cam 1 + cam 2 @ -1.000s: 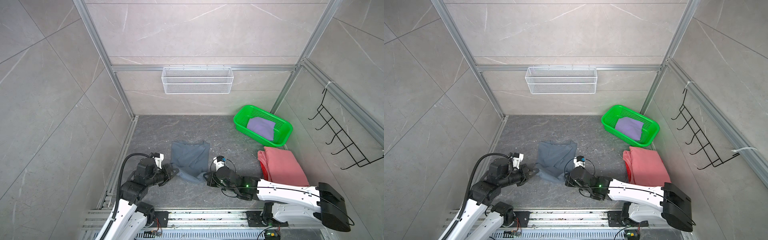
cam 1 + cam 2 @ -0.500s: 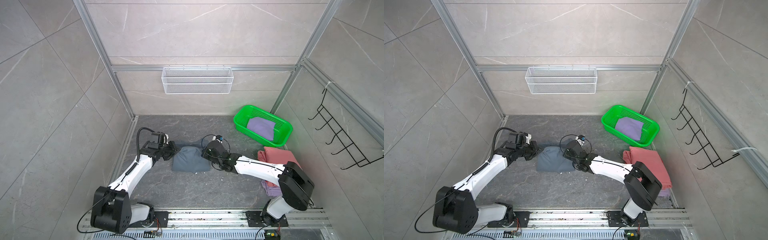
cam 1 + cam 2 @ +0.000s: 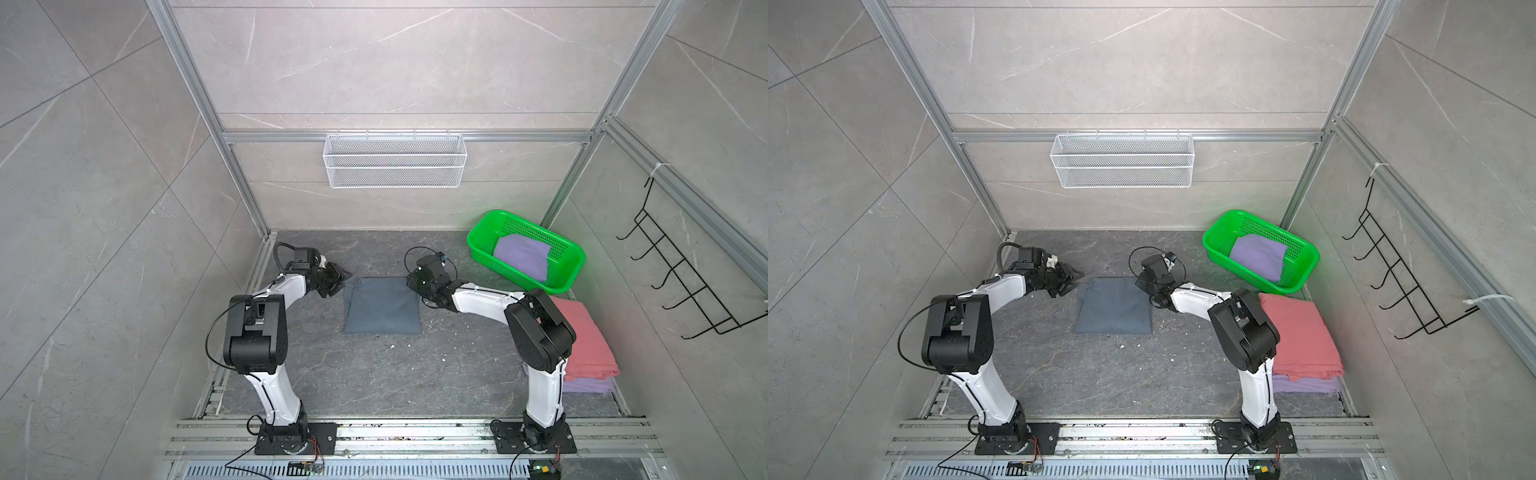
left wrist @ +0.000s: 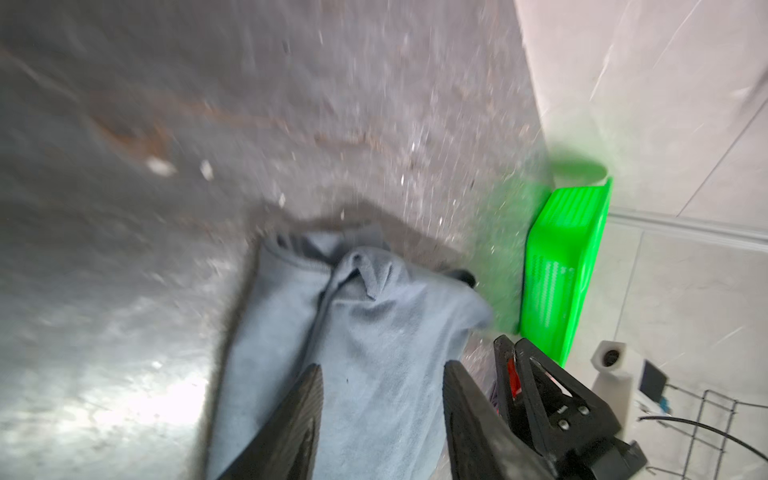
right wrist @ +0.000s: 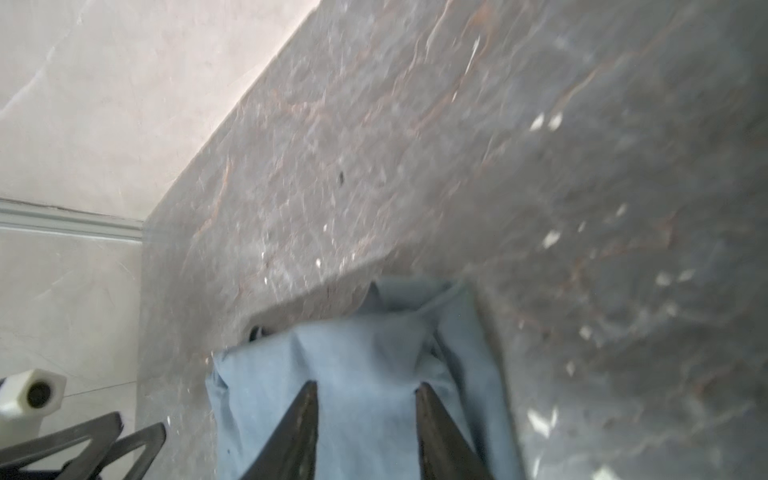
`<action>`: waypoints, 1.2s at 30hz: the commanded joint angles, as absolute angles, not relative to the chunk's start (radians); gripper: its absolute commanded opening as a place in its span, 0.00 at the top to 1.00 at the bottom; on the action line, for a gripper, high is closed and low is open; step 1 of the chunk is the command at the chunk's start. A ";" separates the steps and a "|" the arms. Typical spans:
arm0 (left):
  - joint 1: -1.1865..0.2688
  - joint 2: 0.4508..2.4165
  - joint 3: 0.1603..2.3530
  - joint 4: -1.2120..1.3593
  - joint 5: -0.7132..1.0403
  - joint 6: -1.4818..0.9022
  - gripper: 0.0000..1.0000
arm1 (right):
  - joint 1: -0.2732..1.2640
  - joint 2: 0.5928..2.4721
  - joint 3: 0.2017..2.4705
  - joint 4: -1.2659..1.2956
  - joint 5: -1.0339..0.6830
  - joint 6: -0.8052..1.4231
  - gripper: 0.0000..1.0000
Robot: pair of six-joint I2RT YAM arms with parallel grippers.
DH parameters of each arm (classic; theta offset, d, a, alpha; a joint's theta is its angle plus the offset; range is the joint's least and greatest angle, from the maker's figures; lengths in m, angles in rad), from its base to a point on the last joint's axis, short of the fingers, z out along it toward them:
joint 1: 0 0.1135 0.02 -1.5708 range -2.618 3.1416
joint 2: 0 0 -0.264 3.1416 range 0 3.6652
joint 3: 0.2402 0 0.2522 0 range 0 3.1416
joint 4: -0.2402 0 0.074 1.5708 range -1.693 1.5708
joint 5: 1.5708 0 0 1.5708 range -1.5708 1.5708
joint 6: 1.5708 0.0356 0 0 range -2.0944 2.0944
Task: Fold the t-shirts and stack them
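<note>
The slate blue-grey t-shirt [image 3: 382,305] [image 3: 1115,305] lies folded into a flat rectangle mid-floor in both top views. My left gripper [image 3: 341,279] [image 4: 382,368] sits at its far left corner, open, with the cloth lying below the fingers. Over the far right corner my right gripper [image 3: 415,286] [image 5: 366,384] is open too, above the cloth. A folded salmon-pink t-shirt [image 3: 582,340] rests on a lavender one [image 3: 590,386] at the right. Another lavender t-shirt [image 3: 521,253] lies in the green basket [image 3: 528,226].
A white wire basket [image 3: 395,160] hangs on the back wall and a black hook rack [image 3: 681,282] on the right wall. Aluminium rails [image 3: 395,432] run along the front. Small white crumbs [image 3: 390,345] dot the grey floor.
Both grippers carried the blue-grey shirt's near edge from the front to the far side, folding it over. They have now opened, and the shirt lies flat.
</note>
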State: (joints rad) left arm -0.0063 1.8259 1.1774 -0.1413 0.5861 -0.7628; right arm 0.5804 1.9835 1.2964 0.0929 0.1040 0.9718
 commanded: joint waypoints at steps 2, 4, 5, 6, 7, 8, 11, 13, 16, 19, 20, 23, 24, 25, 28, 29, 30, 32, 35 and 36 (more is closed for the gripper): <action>0.010 1.705 1.238 -0.178 0.579 -0.698 0.49 | 0.583 1.946 1.429 0.009 0.058 0.810 0.43; 0.001 1.651 1.221 -0.199 0.573 -0.690 0.49 | 0.584 1.915 1.409 -0.008 0.026 0.791 0.43; -0.005 1.628 1.209 -0.213 0.565 -0.680 0.49 | 0.584 1.902 1.389 -0.005 0.012 0.797 0.43; -0.016 1.602 1.193 -0.223 0.553 -0.672 0.49 | 0.587 1.890 1.372 -0.003 -0.008 0.805 0.43; -0.030 1.577 1.172 -0.227 0.542 -0.672 0.49 | 0.591 1.879 1.355 -0.007 -0.020 0.817 0.44; -0.046 1.557 1.154 -0.226 0.535 -0.672 0.48 | 0.598 1.870 1.337 -0.002 -0.028 0.827 0.44; -0.112 1.525 1.120 -0.214 0.519 -0.672 0.46 | 0.630 1.867 1.307 0.032 -0.041 0.846 0.44; -0.156 1.538 1.119 -0.186 0.517 -0.679 0.45 | 0.646 1.894 1.323 0.049 -0.048 0.858 0.45; -0.211 1.597 1.144 -0.162 0.514 -0.694 0.45 | 0.660 1.953 1.371 0.044 -0.047 0.880 0.46; -0.250 1.671 1.152 -0.071 0.514 -0.739 0.45 | 0.662 2.005 1.404 0.034 -0.018 0.901 0.46; -0.257 1.698 1.155 -0.044 0.515 -0.754 0.45 | 0.662 2.015 1.410 0.031 -0.003 0.902 0.47; -0.265 1.791 1.171 0.018 0.517 -0.792 0.45 | 0.658 2.055 1.440 0.007 0.032 0.895 0.46; -0.265 1.819 1.173 0.040 0.519 -0.800 0.45 | 0.654 2.074 1.457 -0.008 0.036 0.891 0.47; -0.264 1.841 1.173 0.053 0.504 -0.804 0.45 | 0.650 2.094 1.471 -0.022 0.040 0.890 0.47; -0.260 1.893 1.177 0.068 0.476 -0.802 0.45 | 0.634 2.142 1.487 -0.026 0.030 0.902 0.47; -0.255 1.907 1.179 0.070 0.471 -0.801 0.45 | 0.629 2.155 1.487 -0.025 0.026 0.906 0.47; -0.250 1.920 1.182 0.067 0.463 -0.800 0.45 | 0.622 2.167 1.492 -0.028 0.022 0.908 0.47; -0.238 1.947 1.186 0.058 0.438 -0.796 0.46 | 0.610 2.187 1.495 -0.038 0.019 0.911 0.47; -0.209 1.978 1.171 0.055 0.398 -0.806 0.46 | 0.593 2.218 1.499 -0.056 0.006 0.916 0.48; -0.198 1.988 1.162 0.058 0.392 -0.816 0.47 | 0.589 2.227 1.499 -0.066 0.007 0.917 0.48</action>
